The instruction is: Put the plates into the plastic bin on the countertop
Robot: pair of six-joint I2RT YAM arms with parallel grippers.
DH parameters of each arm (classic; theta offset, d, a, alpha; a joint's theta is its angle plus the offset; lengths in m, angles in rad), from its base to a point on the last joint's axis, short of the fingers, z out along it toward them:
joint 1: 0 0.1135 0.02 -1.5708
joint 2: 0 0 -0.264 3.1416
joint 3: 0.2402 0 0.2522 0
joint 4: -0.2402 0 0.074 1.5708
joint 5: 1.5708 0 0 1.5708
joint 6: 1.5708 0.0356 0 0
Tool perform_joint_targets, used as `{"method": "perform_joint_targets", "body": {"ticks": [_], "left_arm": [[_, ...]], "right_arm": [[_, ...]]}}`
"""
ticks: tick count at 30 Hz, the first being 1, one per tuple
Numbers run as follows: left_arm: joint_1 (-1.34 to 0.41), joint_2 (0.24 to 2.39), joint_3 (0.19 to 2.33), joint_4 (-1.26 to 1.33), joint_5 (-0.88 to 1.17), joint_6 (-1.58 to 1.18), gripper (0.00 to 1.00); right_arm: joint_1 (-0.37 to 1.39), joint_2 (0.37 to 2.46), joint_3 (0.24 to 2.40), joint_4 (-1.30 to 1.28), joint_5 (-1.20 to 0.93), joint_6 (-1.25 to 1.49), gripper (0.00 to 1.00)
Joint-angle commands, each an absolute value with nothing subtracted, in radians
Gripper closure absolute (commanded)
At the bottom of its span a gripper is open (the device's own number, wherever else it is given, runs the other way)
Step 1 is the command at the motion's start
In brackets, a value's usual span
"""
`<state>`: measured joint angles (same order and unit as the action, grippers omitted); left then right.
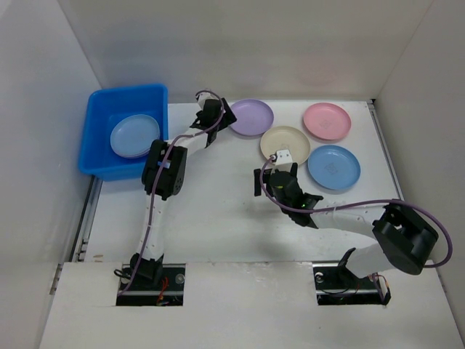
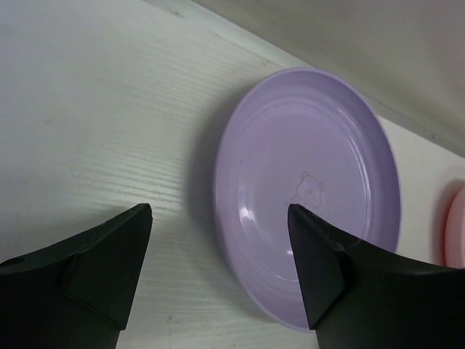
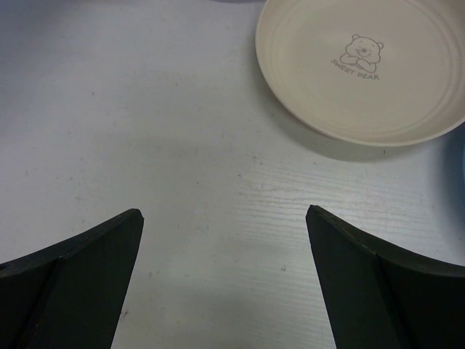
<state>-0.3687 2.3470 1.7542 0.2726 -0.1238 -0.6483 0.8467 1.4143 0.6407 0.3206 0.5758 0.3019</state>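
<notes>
- Plates: four lie flat on the countertop [image 1: 218, 218] — purple plate [image 1: 251, 117], cream plate [image 1: 285, 144], pink plate [image 1: 327, 121] and blue plate [image 1: 333, 167] — near one another, none stacked. A fifth, the pale blue plate [image 1: 134, 136], lies inside the plastic bin [image 1: 98, 109] at far left.
- Handling (judged): thin moulded plastic, so light, stiff and unlikely to break. The glossy surface is probably slippery. Lying flat, each plate offers only its raised rim, best pinched with one finger inside the dish and one outside under the lip.
- Left gripper [image 2: 218, 211]: jaws spread, nothing held. The arm reaches forward past the bin to the near rim of the purple plate. In the wrist view one finger [image 2: 341, 276] overlaps the dish and the second finger [image 2: 80, 276] stands over bare countertop, so the rim lies between them. Whether either touches cannot be told.
- Right gripper [image 3: 225, 214]: jaws spread, nothing held, over bare countertop. The arm is folded inward; the cream plate lies ahead and right of the gap, not yet between the fingers.
</notes>
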Motion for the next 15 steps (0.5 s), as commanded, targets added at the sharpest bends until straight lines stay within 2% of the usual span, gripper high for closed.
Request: {"method": "perform_joint_targets", "body": {"ticks": [1,6,11,15], "left_arm": [[-0.364,2.356,1.781,0.299,-0.091,-0.680,0.28],[-0.366,2.382,1.802,0.276,-0.066,-0.675,0.33],[-0.370,2.416,1.841,0.229,-0.049,-0.667,0.50],[-0.380,2.436,1.855,0.200,-0.041,-0.663,0.57]], "right_arm": [[0.857,1.414,0.681,0.350,0.577,0.301,0.00],[0.857,1.413,0.681,0.351,0.578,0.301,0.00],[0.857,1.408,0.678,0.354,0.581,0.301,0.00],[0.857,1.405,0.676,0.354,0.581,0.301,0.00]]}}
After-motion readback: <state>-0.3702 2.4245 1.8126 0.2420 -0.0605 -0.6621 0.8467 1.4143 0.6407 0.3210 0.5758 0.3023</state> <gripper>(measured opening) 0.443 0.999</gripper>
